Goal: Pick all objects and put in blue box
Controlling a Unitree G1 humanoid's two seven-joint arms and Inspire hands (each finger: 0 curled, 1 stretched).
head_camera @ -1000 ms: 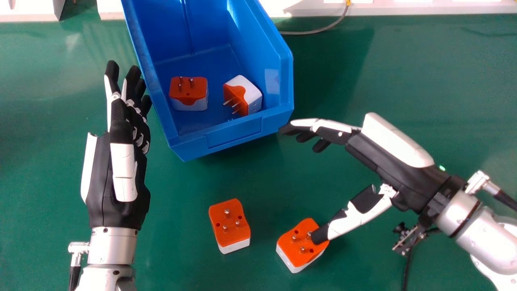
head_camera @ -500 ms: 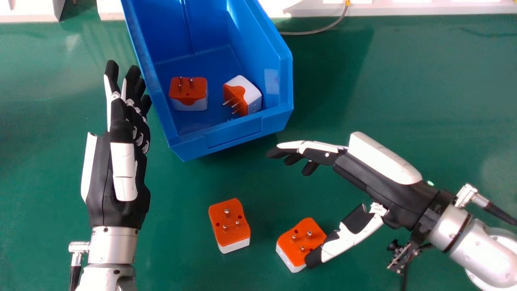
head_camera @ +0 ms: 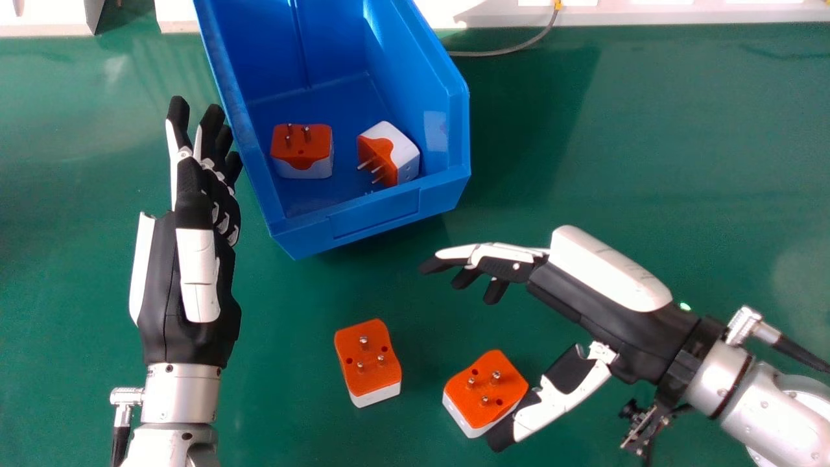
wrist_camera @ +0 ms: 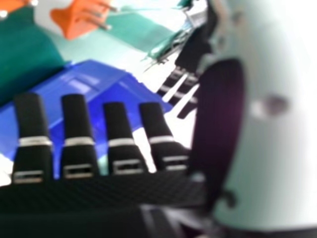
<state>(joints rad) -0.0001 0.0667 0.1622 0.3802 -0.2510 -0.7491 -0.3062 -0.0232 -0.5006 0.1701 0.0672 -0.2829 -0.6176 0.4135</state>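
Fingers open, the left hand (head_camera: 198, 272) stands beside the blue box (head_camera: 382, 211), the right hand (head_camera: 600, 318) by one adapter (head_camera: 483, 392).

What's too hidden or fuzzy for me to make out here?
- Head view: the blue box's far rim, cut off by the top edge.
- Head view: whether the right hand's thumb touches the nearest plug; the thumb hides that spot.
- Right hand view: one orange-and-white plug, blurred and cut off by the view's edge.

No legible txt, labels or nos.
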